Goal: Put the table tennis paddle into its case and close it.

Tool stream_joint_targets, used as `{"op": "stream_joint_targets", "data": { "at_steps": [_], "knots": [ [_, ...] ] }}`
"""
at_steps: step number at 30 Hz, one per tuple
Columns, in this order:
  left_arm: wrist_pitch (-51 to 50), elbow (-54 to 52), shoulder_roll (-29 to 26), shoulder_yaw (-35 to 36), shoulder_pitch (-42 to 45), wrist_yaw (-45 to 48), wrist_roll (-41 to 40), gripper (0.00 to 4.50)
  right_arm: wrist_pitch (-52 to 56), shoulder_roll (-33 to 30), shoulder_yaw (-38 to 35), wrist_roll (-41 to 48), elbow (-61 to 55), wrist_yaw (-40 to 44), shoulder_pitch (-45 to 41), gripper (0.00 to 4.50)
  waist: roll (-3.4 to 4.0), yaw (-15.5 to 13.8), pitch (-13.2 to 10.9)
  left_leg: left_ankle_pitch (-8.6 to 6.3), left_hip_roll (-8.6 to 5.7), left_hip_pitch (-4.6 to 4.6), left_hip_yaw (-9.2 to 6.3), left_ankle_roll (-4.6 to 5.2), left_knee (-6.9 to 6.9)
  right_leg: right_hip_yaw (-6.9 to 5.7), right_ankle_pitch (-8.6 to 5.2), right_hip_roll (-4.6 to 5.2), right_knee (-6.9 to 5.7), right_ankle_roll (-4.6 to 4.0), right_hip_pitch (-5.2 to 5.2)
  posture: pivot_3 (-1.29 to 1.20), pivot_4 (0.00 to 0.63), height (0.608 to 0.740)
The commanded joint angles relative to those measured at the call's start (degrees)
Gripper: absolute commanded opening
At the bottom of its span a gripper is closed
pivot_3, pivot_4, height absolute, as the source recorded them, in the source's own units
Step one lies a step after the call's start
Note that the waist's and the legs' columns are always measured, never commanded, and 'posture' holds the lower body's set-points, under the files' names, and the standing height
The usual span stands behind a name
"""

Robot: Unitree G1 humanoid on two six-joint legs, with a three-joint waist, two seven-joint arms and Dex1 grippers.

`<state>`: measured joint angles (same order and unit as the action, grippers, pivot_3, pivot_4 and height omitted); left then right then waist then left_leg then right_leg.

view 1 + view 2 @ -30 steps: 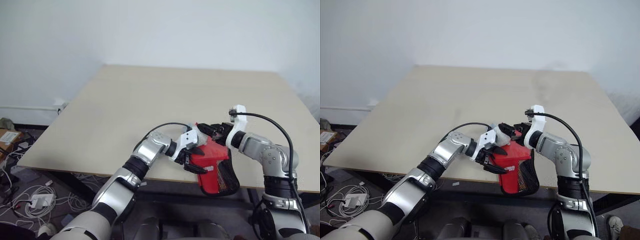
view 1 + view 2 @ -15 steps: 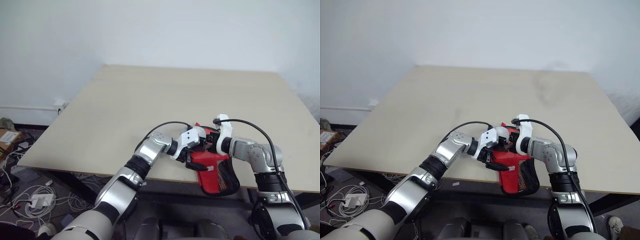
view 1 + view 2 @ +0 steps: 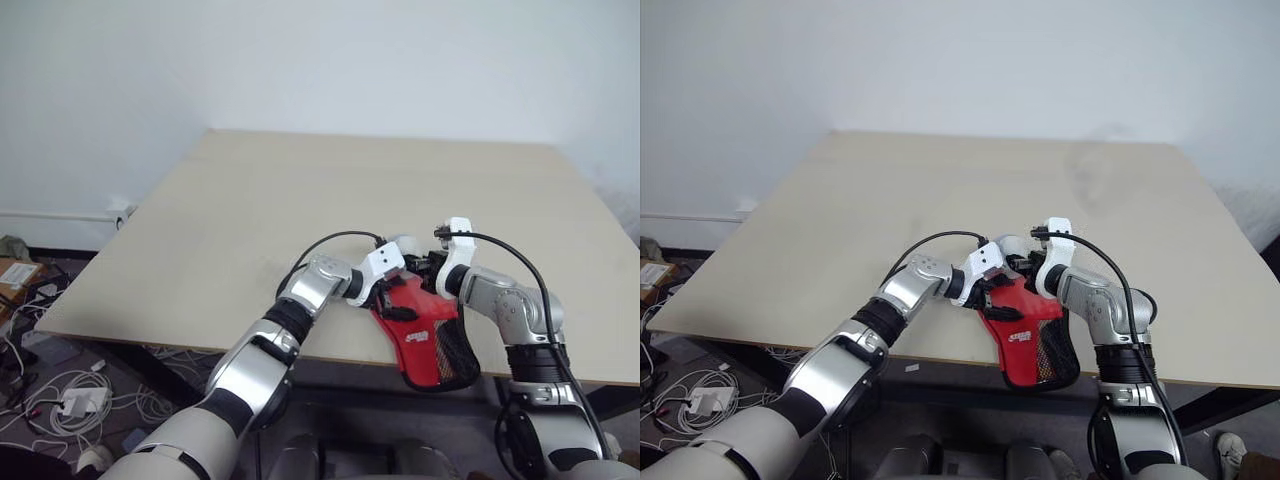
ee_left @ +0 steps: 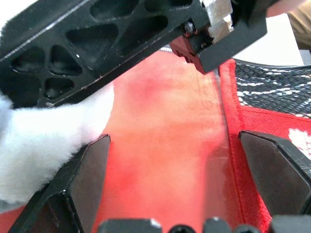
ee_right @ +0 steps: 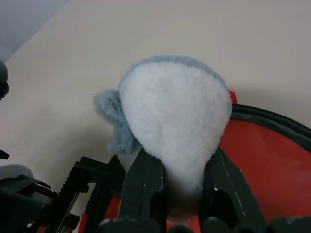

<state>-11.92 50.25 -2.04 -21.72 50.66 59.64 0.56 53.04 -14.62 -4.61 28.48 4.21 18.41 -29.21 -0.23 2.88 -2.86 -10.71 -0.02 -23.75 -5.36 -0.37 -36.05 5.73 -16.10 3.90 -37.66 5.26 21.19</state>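
Red fabric is what draws the eye: a soft, paddle-shaped red case (image 3: 425, 335) with black zip edging and a black mesh panel at its narrow end is lying at the near edge of a pale beige wooden table (image 3: 330, 200), its narrow end hanging past the edge; the table tennis paddle itself is not visible to me, so I cannot say whether it is lying inside the case.

Both arms are meeting over the wide end of the case; the left gripper (image 4: 180, 179) is sitting spread wide, its two black fingers (image 4: 80, 182) standing to either side of the red fabric and gripping nothing; the right gripper (image 5: 187, 191) is pinching the base of a small fluffy grey-white pom-pom lump (image 5: 175, 116), which is sitting right at the black zip edge (image 5: 272, 121) and seems to be a separate soft toy.

My judgement is that the soft toy is being taken away from the case; doing it well probably means the left fingers closing on the fabric to pin the case flat while the right pincer is lifting the toy clear of the case and setting it aside; with the case overhanging the table, an unbraced tug could drag it off.
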Motion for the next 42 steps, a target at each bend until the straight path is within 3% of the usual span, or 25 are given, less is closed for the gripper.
{"op": "stream_joint_targets", "data": {
  "at_steps": [1,15,20,26,31,36,42],
  "knots": [
    [-1.2,2.9,-0.1,-1.4,0.0,-1.5,3.3,4.5,-2.9,0.2,-2.2,-0.5,-3.0,-1.2,-2.6,0.27,0.0,0.0,0.0,0.0,0.0,0.0,0.0,0.0,0.0,0.0,0.0,0.0,0.0,0.0,0.0,0.0,0.0,0.74],
    [-3.1,1.9,-1.1,-3.0,-2.3,-0.6,6.2,4.5,-14.0,-3.8,-6.6,-10.4,14.6,-12.1,-12.1,0.2,0.01,0.0,0.0,0.0,-0.01,0.02,-0.02,0.0,0.02,-0.01,0.0,0.01,0.0,-0.01,-0.01,0.0,0.0,0.74],
    [-4.1,1.1,-1.5,-2.6,-2.6,-0.9,5.9,4.5,-11.8,-7.1,-6.2,-11.0,13.2,-10.4,-10.8,0.2,0.04,0.0,0.0,0.0,-0.03,0.02,-0.02,0.0,0.02,-0.01,0.0,0.02,0.0,-0.01,-0.04,0.0,0.0,0.74],
    [-4.1,2.1,-1.3,-2.2,-2.5,-2.0,6.0,4.5,3.4,-19.6,-5.4,-9.0,-3.0,-3.1,-2.4,0.2,0.06,-0.8,0.0,0.0,-0.12,0.0,-0.05,0.0,-0.05,-0.04,0.0,0.1,0.06,0.0,-0.13,0.0,0.0,0.74],
    [-4.3,2.7,-0.4,-2.1,-2.6,-2.2,5.8,4.5,14.0,-29.2,-9.6,-4.5,-16.7,2.4,7.0,0.19,0.04,-1.5,0.0,-0.01,-0.11,0.02,-0.01,0.0,-0.07,-0.03,-0.03,0.11,0.12,0.0,-0.14,0.0,0.0,0.74],
    [-4.0,4.3,0.8,-2.0,-1.7,-2.9,6.0,4.5,19.8,-33.7,-13.9,-1.0,-24.8,6.2,15.7,0.19,0.0,-1.9,0.0,-0.02,-0.11,0.02,-0.03,-0.01,-0.09,-0.1,-0.05,0.15,0.26,0.02,-0.2,0.0,0.0,0.74],
    [-4.9,6.3,2.8,-0.2,0.0,-4.3,4.9,4.5,19.9,-40.1,-15.9,1.7,-36.9,13.7,31.9,0.17,-0.12,-2.9,0.0,-0.04,-0.1,0.05,-0.04,-0.02,-0.1,-0.18,-0.05,0.18,0.6,0.01,-0.29,0.0,0.0,0.74]
  ]
}}
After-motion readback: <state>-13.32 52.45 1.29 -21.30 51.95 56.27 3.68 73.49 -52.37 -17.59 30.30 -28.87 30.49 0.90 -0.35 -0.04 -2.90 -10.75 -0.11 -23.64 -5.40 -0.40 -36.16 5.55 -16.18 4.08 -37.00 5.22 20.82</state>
